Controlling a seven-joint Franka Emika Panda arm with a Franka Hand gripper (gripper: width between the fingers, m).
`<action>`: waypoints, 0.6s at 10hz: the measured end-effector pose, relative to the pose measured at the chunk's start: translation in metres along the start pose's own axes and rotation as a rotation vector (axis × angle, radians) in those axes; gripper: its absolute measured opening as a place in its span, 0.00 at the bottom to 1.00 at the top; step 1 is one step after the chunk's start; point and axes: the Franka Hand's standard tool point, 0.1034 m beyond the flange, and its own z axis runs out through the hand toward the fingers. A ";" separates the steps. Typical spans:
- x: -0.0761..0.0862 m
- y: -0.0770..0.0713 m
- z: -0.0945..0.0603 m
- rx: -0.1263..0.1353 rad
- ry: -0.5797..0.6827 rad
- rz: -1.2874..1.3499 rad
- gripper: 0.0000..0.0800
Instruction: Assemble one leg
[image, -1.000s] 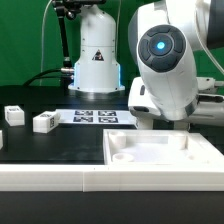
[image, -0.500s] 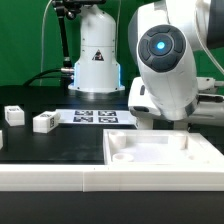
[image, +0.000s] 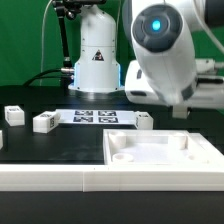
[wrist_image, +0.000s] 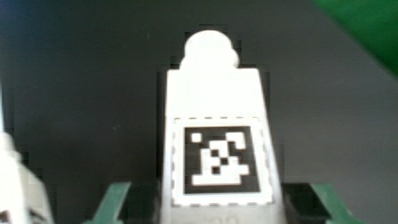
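In the wrist view a white leg with a black-and-white marker on its face and a rounded peg at its far end lies over the dark table. My gripper is closed on the leg. Its green fingers stand on either side of the leg's near end. In the exterior view the arm's bulky body hides the gripper. Other legs show there: one just beyond the panel and three at the exterior view's left.
The large flat white panel with raised rim lies in front. The marker board lies behind it, before a white robot base. A white part edge shows beside the leg in the wrist view.
The arm's body has risen, uncovering the leg just beyond the panel. The other legs and the panel have not moved.
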 end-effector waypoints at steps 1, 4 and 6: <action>-0.006 -0.004 -0.015 -0.001 -0.011 -0.011 0.36; -0.001 -0.010 -0.024 0.009 0.043 -0.021 0.36; 0.003 -0.016 -0.029 0.028 0.201 -0.032 0.36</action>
